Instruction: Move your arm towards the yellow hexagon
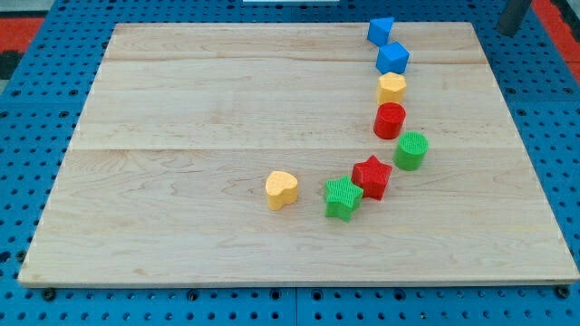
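Observation:
The yellow hexagon (391, 88) lies on the wooden board (199, 136) in the upper right part, in a curved row of blocks. Above it are two blue blocks, a cube (380, 30) and another (392, 59) that touches it. Just below it is a red cylinder (390, 119). My dark rod enters at the view's top right corner, and my tip (508, 33) is past the board's top right corner, far to the right of and above the yellow hexagon, touching no block.
The row goes on downward with a green cylinder (410, 150), a red star (372, 176) and a green star (343, 197). A yellow heart (282, 190) lies to their left. A blue pegboard (27, 109) surrounds the board.

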Tool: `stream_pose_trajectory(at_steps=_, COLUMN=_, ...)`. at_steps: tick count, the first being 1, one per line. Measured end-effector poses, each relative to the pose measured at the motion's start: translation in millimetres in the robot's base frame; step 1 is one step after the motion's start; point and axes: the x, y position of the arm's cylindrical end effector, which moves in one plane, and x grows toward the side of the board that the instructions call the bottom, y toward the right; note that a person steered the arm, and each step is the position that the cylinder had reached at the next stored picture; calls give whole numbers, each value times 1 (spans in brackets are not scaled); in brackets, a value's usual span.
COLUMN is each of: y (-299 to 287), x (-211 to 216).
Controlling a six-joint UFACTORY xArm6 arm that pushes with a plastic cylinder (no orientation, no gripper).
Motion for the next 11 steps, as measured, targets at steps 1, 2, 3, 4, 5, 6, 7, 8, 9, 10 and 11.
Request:
stream_pose_trajectory(at_steps=1, y=1, x=0)
stream_pose_trajectory(at_steps=2, y=4, x=3)
stream_pose_trajectory(at_steps=3, y=3, x=4)
stream_pose_trajectory(at_steps=4, y=2, x=5)
stream_pose_trajectory(at_steps=5, y=-11, x=7)
stream_pose_trajectory(at_steps=6, y=-19, x=7)
stream_pose_trajectory(at_steps=7, y=-26, x=5)
stream_pose_trajectory(at_steps=8, y=-93, x=-8)
stream_pose_trajectory(at_steps=9, y=-113, x=-8)
stream_pose_trajectory(at_steps=10, y=-106, x=1)
stream_pose_trajectory(at_steps=11, y=-103, x=63)
